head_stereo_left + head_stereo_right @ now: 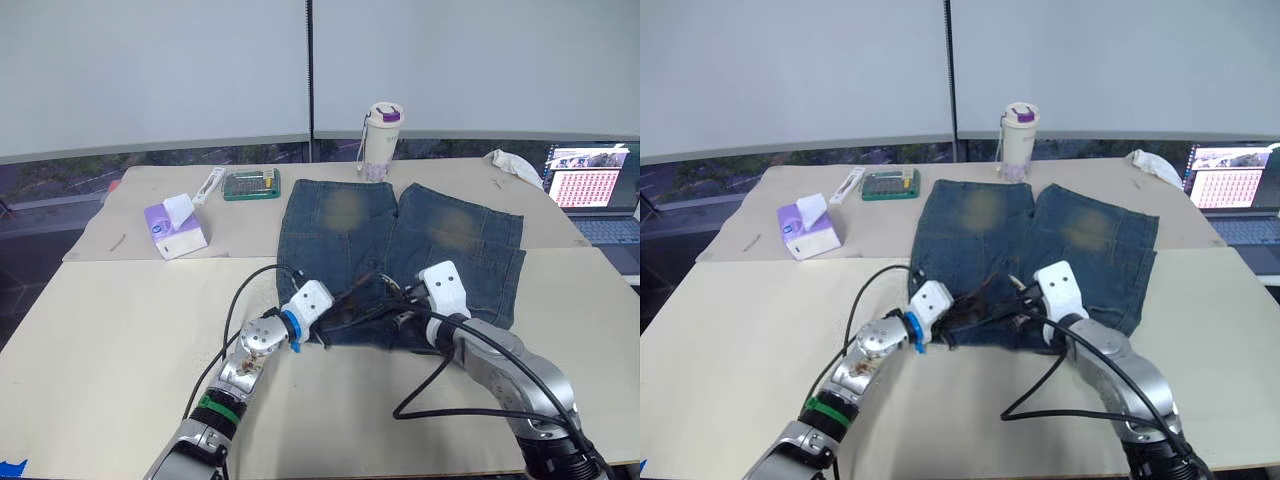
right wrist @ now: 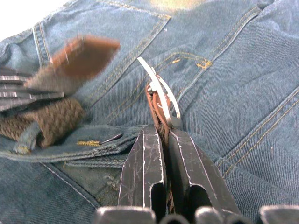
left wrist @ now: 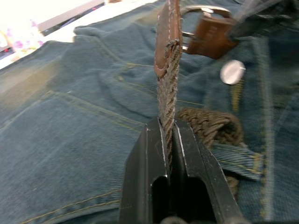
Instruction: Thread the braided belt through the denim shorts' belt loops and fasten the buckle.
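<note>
Your left gripper point(image 3: 167, 135) pinches the braided belt point(image 3: 167, 88) tight near its brown tip. The denim shorts point(image 1: 400, 250) lie flat on the table point(image 1: 120, 330). Your right gripper point(image 2: 164, 140) squeezes the belt by the buckle point(image 2: 161, 95), above the waistband.

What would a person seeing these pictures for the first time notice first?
The blue denim shorts lie flat in the middle of the beige table. At the waistband nearest the robot, the left claw grips the dark brown braided belt, and the right claw holds its silver metal buckle.
</note>
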You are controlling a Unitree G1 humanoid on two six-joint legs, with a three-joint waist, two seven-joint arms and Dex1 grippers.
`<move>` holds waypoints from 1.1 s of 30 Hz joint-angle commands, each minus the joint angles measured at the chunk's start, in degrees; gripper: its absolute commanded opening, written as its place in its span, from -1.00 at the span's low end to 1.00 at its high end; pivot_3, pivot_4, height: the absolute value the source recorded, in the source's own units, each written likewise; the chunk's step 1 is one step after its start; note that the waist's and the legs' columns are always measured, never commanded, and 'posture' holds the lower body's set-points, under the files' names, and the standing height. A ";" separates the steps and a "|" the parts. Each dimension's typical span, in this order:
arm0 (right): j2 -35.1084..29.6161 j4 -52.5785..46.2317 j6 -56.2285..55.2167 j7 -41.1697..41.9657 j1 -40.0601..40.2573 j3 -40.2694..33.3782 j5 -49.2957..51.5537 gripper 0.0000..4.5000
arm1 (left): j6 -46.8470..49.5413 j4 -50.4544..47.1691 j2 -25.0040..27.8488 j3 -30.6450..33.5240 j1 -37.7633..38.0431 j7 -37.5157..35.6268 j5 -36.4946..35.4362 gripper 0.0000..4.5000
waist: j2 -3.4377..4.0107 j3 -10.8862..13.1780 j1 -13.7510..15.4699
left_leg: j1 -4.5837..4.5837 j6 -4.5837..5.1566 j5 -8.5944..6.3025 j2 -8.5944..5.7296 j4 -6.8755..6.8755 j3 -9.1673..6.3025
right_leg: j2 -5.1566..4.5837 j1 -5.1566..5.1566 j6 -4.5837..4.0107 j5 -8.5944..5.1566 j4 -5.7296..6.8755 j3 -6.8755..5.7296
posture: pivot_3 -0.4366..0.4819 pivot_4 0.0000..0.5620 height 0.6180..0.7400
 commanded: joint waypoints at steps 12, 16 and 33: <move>-0.58 -3.87 -8.64 5.06 -1.45 1.87 -4.84 -0.98 | 3.48 1.17 -2.66 -0.16 -1.69 -0.12 -0.03 -1.00 | 0.00 0.00 -0.05 | 0.01 -0.01 0.01 -0.05 0.03 0.00 | -0.01 0.00 0.02 -0.01 0.08 -0.01 | -0.05 -0.47 1.00; -2.49 -3.73 -10.78 6.93 -0.55 4.02 -8.01 -0.98 | 3.72 1.43 -3.16 0.28 -2.01 -0.04 0.02 -1.00 | 0.00 0.00 -0.12 | 0.02 -0.02 0.02 -0.04 0.04 -0.01 | 0.01 0.00 0.03 -0.02 0.10 -0.01 | -0.05 -0.47 1.00; -7.50 -0.12 -19.17 13.54 -0.89 14.11 -21.43 -0.98 | 1.86 2.45 -5.73 0.74 -3.30 -0.71 -1.39 -1.00 | -0.04 0.00 -0.21 | 0.04 -0.12 0.07 -0.05 0.06 0.00 | 0.02 0.00 0.03 -0.02 0.13 -0.01 | -0.05 -0.47 1.00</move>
